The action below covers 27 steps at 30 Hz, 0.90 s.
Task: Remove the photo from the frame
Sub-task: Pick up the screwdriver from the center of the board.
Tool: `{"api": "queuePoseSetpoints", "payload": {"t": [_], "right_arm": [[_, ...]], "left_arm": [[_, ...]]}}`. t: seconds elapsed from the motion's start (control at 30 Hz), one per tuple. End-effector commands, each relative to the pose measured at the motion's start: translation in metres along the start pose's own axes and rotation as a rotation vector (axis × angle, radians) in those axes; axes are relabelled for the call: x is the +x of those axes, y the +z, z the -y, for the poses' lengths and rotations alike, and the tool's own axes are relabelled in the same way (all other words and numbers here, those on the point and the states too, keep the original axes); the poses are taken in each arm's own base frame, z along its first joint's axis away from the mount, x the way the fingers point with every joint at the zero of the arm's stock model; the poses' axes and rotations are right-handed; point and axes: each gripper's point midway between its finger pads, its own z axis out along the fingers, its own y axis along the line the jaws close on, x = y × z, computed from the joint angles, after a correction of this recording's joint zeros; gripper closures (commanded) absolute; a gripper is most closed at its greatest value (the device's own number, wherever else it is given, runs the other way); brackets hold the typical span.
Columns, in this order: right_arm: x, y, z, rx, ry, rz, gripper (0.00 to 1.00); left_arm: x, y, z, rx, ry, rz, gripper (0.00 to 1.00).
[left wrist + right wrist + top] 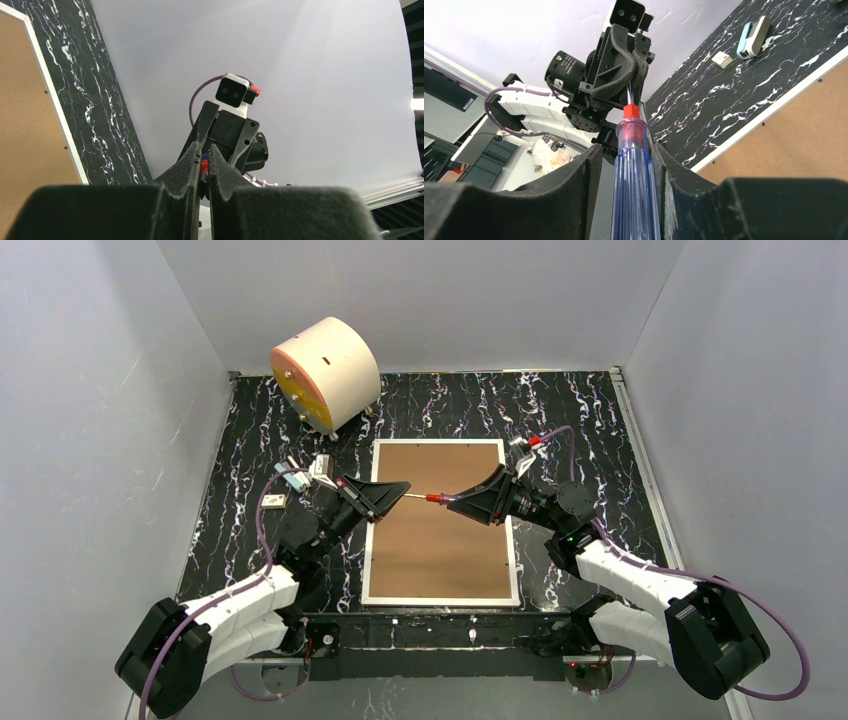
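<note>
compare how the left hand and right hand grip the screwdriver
The left hand pinches the screwdriver by its thin metal shaft; the right hand has its clear blue handle. The left hand's fingers sit almost together; the right hand's stand wider apart. The left hand is over the left edge of the frame, the right hand nearer its right. Both face each other above the brown back.

Marbled table (pixel 450 405) carries the frame (pixel 440 540) and a cylinder (pixel 330 370).

The left arm (pixel 245 602) and right arm (pixel 640 578) pair white shells with black joints and looping purple cables (pixel 806 668), ending in the black, wedge-shaped left gripper (pixel 400 490) and right gripper (pixel 462 502), each carrying a white camera (pixel 232 91).
</note>
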Motion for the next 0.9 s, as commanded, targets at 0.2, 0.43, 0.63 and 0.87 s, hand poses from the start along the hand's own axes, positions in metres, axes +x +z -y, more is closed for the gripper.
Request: {"api": "queuePoseSetpoints", "payload": {"t": [0.2,0.43,0.63,0.87], "right_arm": [[-0.017,0.009,-0.02,-0.071,-0.067,0.026,0.71],[-0.018,0.009,-0.016,-0.043,-0.055,0.028,0.95],[-0.018,0.011,0.0,0.05,-0.02,0.02,0.99],[-0.012,0.003,0.012,0.154,0.024,0.005,0.99]], "left_arm": [[-0.002,0.002,0.015,0.056,0.005,0.016,1.0],[0.0,0.0,0.009,0.043,0.003,0.013,1.0],[0.006,0.002,0.0,0.005,0.04,-0.024,0.48],[0.006,-0.001,-0.024,-0.177,0.187,-0.066,0.14]]}}
